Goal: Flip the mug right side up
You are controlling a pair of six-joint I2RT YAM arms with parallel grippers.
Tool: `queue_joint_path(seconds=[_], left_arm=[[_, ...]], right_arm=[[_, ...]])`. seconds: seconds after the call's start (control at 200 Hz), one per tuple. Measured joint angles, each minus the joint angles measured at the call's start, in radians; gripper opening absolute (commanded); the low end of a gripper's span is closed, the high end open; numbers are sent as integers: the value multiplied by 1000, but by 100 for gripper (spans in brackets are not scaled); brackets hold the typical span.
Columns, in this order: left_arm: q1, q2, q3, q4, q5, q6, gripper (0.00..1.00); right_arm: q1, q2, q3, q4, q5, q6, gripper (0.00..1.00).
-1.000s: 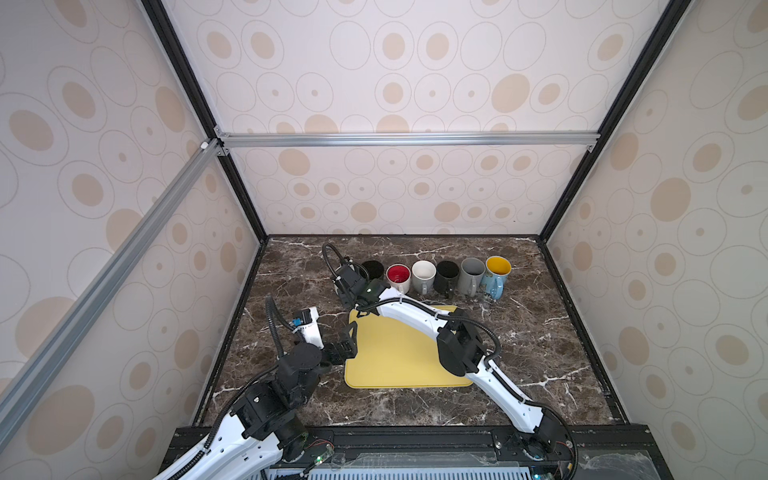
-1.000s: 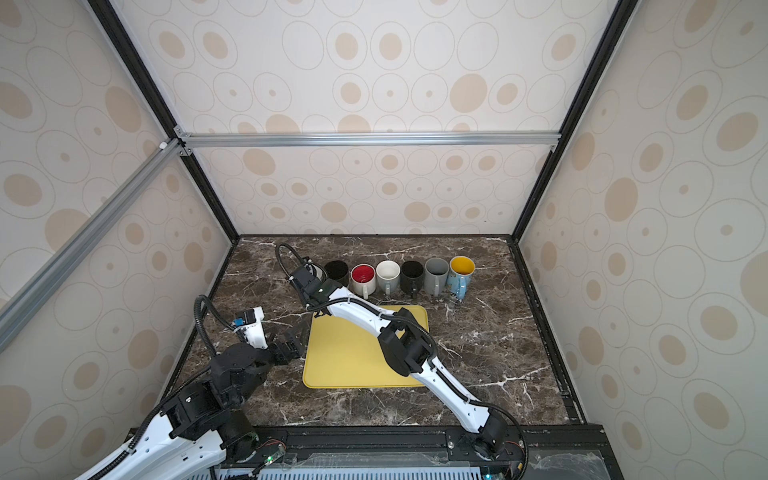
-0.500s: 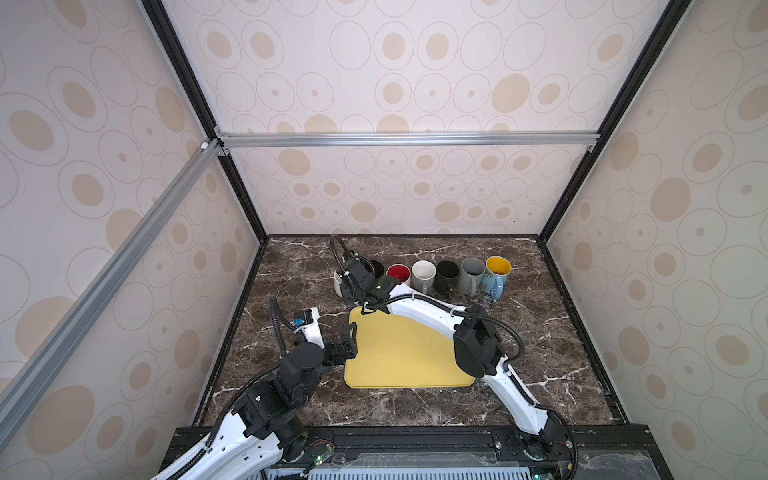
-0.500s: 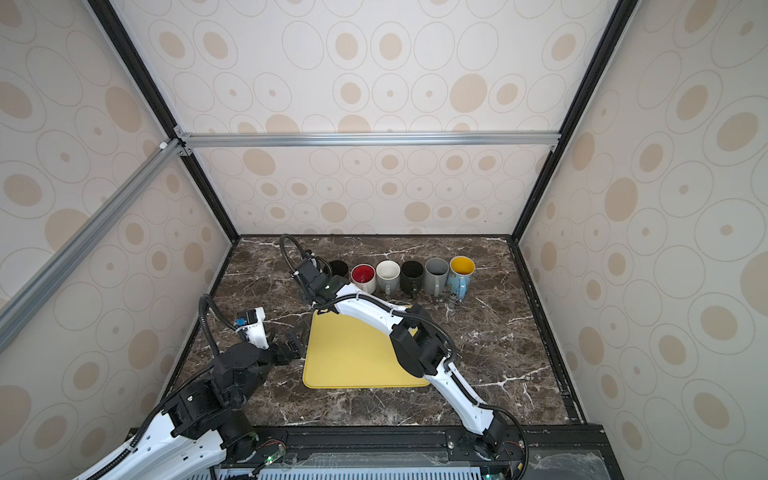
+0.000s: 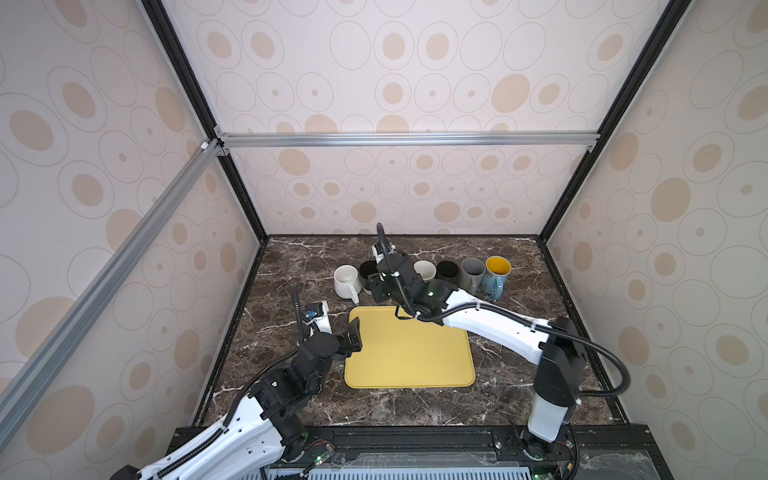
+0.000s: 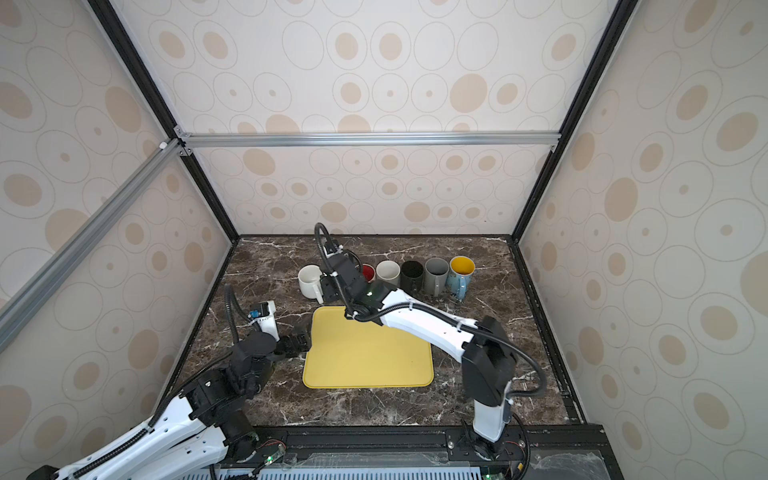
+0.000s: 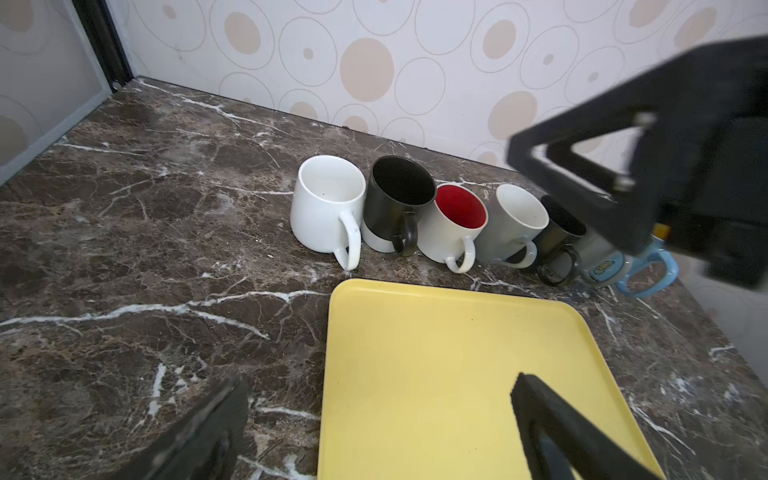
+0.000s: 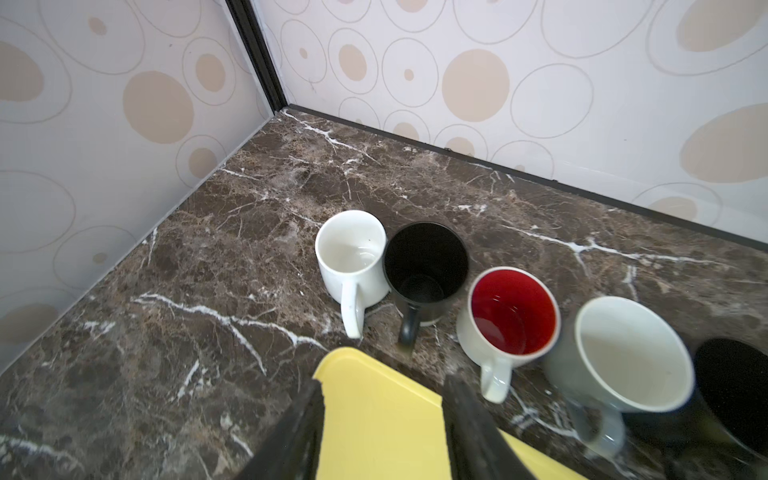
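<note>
Dark veined marble tabletop (image 5: 291, 270), circle-patterned walls (image 5: 415, 187)

Glossy white ceramic mug (image 7: 320, 216), matt yellow plastic tray (image 7: 436, 365), polished marble tabletop (image 7: 145, 249)

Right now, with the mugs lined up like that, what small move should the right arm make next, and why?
Probably lift the right gripper up and back: its jaws stand open and empty, and the white mug already stands upright, rim up.
</note>
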Motion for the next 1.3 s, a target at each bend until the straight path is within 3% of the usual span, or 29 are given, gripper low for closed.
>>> queue_joint_path(seconds=[0.255, 0.36, 0.435, 0.53, 0.595, 0.725, 0.82, 0.925, 1.065, 1.301], left_arm=[[0, 142, -74, 281, -115, 120, 100], [8, 164, -192, 488, -254, 243, 100], [35, 174, -295, 697, -341, 396, 100], [126, 176, -441, 1012, -397, 585, 100], [232, 177, -489, 1111, -397, 632, 100], [494, 239, -498, 1224, -295, 613, 100], [611, 380, -503, 1340, -209, 587, 100], [648, 588, -502, 1470, -139, 591, 100], [695, 764, -472, 1606, -27, 587, 100], [747, 874, -406, 1695, 193, 588, 100]], right_arm=[[-58, -402, -319, -39, 80, -39, 100], [-126, -518, -420, -76, 74, -22, 99], [-198, -579, -491, -104, 54, 2, 98], [-265, -627, -562, -138, 39, 22, 99], [-279, -653, -600, -149, 42, 27, 99], [-281, -707, -678, -112, 64, 24, 98], [-283, -742, -737, -59, 84, 3, 98], [-285, -749, -782, 11, 102, -44, 99], [-298, -688, -790, 95, 151, -133, 98], [-496, -481, -820, 274, 221, -208, 99]])
